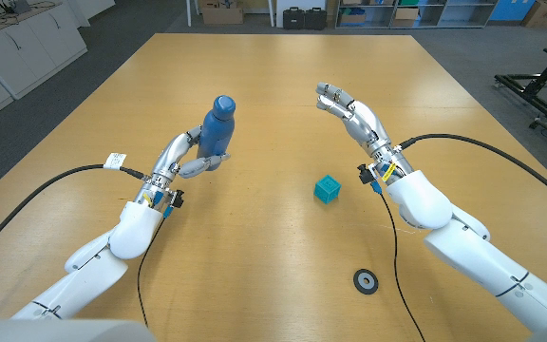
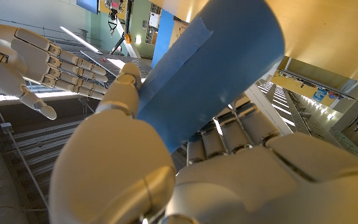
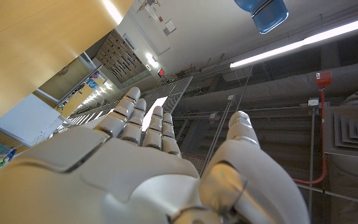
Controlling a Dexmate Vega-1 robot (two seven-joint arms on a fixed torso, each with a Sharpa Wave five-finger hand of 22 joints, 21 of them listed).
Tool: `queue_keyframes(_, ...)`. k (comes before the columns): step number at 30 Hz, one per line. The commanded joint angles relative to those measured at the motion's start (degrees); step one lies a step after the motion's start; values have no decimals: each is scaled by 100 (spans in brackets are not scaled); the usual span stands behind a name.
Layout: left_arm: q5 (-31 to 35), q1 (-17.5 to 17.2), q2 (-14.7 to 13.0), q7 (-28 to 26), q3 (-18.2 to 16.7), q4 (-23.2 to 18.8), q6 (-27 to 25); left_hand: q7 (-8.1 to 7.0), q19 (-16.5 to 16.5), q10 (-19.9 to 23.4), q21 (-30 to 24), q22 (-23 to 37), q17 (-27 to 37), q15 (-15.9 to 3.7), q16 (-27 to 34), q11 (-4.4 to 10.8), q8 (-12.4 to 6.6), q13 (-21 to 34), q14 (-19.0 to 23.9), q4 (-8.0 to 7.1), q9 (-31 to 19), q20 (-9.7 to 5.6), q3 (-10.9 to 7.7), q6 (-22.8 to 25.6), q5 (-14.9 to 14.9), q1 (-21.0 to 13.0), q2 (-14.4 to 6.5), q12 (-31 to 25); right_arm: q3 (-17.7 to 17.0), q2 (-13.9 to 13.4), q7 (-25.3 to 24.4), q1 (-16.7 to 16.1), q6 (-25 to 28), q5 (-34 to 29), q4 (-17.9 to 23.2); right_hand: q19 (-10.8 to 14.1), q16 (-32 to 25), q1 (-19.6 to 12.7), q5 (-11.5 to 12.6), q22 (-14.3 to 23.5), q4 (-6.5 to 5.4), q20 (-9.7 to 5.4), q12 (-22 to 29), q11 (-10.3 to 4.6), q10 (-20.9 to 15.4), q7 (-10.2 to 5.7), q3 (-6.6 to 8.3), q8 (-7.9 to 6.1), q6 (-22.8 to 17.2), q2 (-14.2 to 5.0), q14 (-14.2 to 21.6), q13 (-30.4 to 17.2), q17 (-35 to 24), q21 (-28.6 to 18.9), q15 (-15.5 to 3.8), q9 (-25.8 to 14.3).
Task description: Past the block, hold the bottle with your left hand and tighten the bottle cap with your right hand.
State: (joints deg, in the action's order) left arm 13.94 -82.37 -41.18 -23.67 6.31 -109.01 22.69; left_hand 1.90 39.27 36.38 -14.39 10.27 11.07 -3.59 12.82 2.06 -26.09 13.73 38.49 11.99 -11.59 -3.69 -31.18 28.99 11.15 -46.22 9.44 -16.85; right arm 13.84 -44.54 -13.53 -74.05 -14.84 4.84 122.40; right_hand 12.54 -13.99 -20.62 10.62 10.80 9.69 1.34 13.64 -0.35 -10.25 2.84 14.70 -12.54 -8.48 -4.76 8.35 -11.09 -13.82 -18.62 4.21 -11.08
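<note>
- Bottle (image 1: pixel 218 126): a blue bottle with a rounded cap (image 1: pixel 223 103), held upright above the wooden surface (image 1: pixel 273 85), on my left and beyond the block. In the left wrist view its body (image 2: pixel 210 68) runs as a smooth blue cylinder between my fingers.
- Left hand (image 1: pixel 200 157): my fingers (image 2: pixel 225 134) wrap the lower body of the bottle from one side and the thumb (image 2: pixel 123 87) presses from the other, so the bottle is held.
- Right hand (image 1: pixel 348 109): raised above the surface, well apart from the bottle, fingers (image 3: pixel 145 121) spread and slightly curled with nothing in them. The right wrist view shows the cap (image 3: pixel 263 12) ahead of my fingertips, not yet touched.
- Block (image 1: pixel 327 189): a small teal cube on the surface, nearer to me than the bottle, between my two arms. A small dark ring (image 1: pixel 366 280) lies nearer still, beside my right forearm.
- Handling, as I judge it: the bottle looks rigid and smooth-walled, likely light, so it may spin or slip in my left grip once torque comes on the cap. A firm hold low on the body should resist that.
- Where to take hold: the cap is narrower than the body and domed, so I would pinch it round its sides with thumb and fingertips, not from the top.
</note>
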Motion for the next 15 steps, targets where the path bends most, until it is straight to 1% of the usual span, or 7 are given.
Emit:
queue_keyframes(1, 100, 7, -3, -51, 6, -68, -49, -609, 47, 474, 9, 31, 21, -951, -3, 422, -42, 19, 54, -242, -15, -722, -238, 678, 37, -736, -956, -49, -51, -45, -79, -112, 126, -287, 187, 12, -13, -112, 51, 9, 30, 22, 11, -47, -31, -26, 26, -43, -25, 23, 44, -13, -16, 18, 15, -15)
queue_keyframes(5, 161, 3, -42, -31, 0, -123, -87, -605, 46, 479, 10, 31, 23, -951, -1, 425, -43, 21, 67, -242, -15, -721, -238, 681, 38, -737, -959, -48, -69, -75, -94, -132, 177, -412, 246, 6, -7, -137, 53, 9, 35, 31, 8, -54, -23, -22, 33, -45, -29, 25, 35, -14, -15, 23, 11, -16)
queue_keyframes(9, 97, -42, -59, 11, -24, -170, -129, -610, 50, 478, 10, 32, 23, -954, -4, 423, -46, 24, 73, -238, -15, -719, -239, 691, 40, -742, -959, -43, -53, -66, -82, -120, 185, -455, 257, 0, 12, -211, 59, 9, 46, 34, 13, -29, -36, 44, 54, -46, -35, 31, 4, -18, -12, 35, 15, -19)
queue_keyframes(15, 111, -102, -117, 42, -68, -232, -153, -611, 45, 490, 14, 33, 23, -954, -10, 414, -43, 28, 75, -234, -15, -717, -239, 686, 41, -747, -959, -43, -74, -52, -176, -160, 217, -660, 320, 0, 15, -267, 63, 9, 52, 47, 14, -34, -39, 68, 69, -45, -34, 40, 13, -21, -10, 43, 20, -22)
